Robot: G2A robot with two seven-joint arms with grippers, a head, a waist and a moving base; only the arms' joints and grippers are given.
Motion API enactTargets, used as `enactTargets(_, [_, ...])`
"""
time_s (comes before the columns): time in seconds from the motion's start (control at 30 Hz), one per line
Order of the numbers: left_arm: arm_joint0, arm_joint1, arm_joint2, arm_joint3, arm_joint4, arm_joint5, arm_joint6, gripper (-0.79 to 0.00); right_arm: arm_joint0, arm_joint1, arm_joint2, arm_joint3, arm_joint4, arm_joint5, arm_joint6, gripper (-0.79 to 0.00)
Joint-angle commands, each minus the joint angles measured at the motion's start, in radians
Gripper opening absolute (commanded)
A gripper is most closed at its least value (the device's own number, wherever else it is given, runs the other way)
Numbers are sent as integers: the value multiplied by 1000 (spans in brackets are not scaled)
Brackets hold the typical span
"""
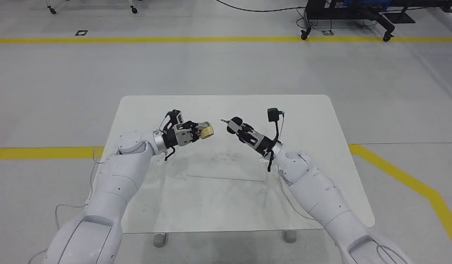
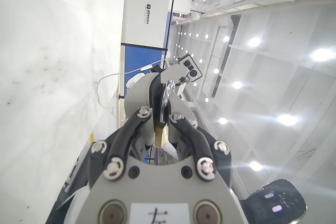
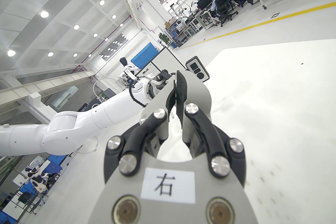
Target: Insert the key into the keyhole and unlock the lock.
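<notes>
Both arms are raised over the middle of the bench (image 1: 304, 116), their tools facing each other with a small gap between them. The left tool (image 1: 196, 132) is clamped tight on the lock (image 1: 206, 130), whose brass body sticks out past the fingertips toward the other arm. From that arm's wrist, the lock (image 2: 160, 134) sits wedged between the two fingers (image 2: 137, 93). The grip looks chosen to leave the lock's far end bare for the key, though which face carries the keyhole is too small to tell. The right tool (image 1: 234, 127) is closed on the key (image 1: 225, 123), a thin silver sliver poking out toward the lock and not touching it. From its own wrist, the right tool (image 3: 178, 83) has its black pads (image 3: 181, 95) pressed almost flat together, which suits something as thin as a key held by its head with the blade free. Holding both pieces in the air rather than on the bench lets each arm tilt its piece to line up. I'd say the insertion hasn't started. The blade has to be lined up with the slot first, and the key could slip in the pads once it is twisted.
</notes>
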Motion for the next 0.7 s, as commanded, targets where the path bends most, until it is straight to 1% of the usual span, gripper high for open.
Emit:
enactTargets(0.0, [0,0,0,0,0,0,0,-785,0,0,0,0,0,0,0,-785])
enactTargets(0.27, [0,0,0,0,0,0,0,-785,0,0,0,0,0,0,0,-785])
enactTargets(0.3, [7,0,-4,19,11,-5,96,-785,0,0,0,0,0,0,0,-785])
enactTargets(0.33, [11,-7,-4,40,3,14,209,-785,0,0,0,0,0,0,0,-785])
enactTargets(0.4, [4,-38,9,58,-63,98,391,-785,-8,-1,0,-12,11,10,-1,-785])
enactTargets(0.43, [1,-57,19,65,-93,127,485,-785,-23,-3,-2,-25,57,18,4,-785])
enactTargets(0.47, [0,-74,32,63,-121,142,530,-785,-33,-5,-4,-33,113,47,23,-785])
enactTargets(0.5, [-5,-87,42,67,-131,131,583,-785,-42,-8,-8,-45,186,93,57,-785])
enactTargets(0.57, [-12,-111,56,80,-171,126,640,-785,-51,-10,-8,-75,289,160,116,-785])
enactTargets(0.6, [-20,-121,61,88,-186,129,653,-785,-57,-11,-8,-87,324,191,141,-785])
enactTargets(0.67, [-30,-135,69,102,-196,91,687,-785,-63,-9,1,-106,335,239,151,-785])
